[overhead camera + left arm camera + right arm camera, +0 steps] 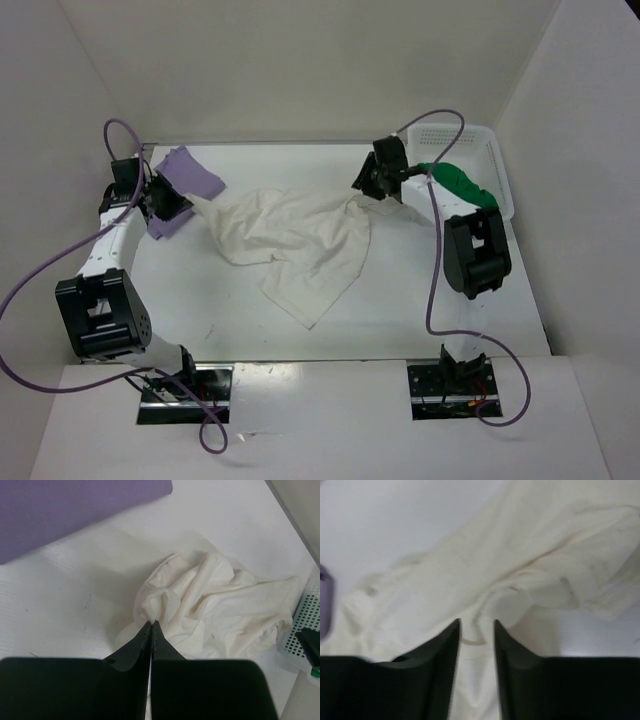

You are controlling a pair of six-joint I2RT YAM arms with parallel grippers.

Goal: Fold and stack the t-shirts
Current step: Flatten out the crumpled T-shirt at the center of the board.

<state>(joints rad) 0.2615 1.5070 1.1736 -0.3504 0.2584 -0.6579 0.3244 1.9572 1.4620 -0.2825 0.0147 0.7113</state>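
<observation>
Top external view is showing the white t-shirt (300, 245) lying crumpled across the middle of the table (200, 310), its cloth reaching from one gripper to the other. The lavender t-shirt (188, 178) is lying flat at the far left, just beside the left gripper (183, 205). The green t-shirt (462, 183) is lying inside the white basket (480, 135) at the far right.

Judging by its creases and bunched folds, the white t-shirt is going to handle as light, limp cloth. It is likely to sag wherever it is not being held, drag on the table and let its layers slide over one another. Nothing about it is looking fragile or slippery. The best places to take hold are probably two opposite corners or edges, such as the shoulders or hem, so that lifting pulls it taut and flat.

Left wrist view is showing the left gripper with its jaws pressed fully together on a gathered fold at the shirt's left edge, the cloth puckering toward the tips. Right wrist view is showing the right gripper (476, 625) with its jaws standing partly apart over the shirt's right side. A small ridge of white cloth is lying in the gap, and I cannot tell that it is being pinched.
</observation>
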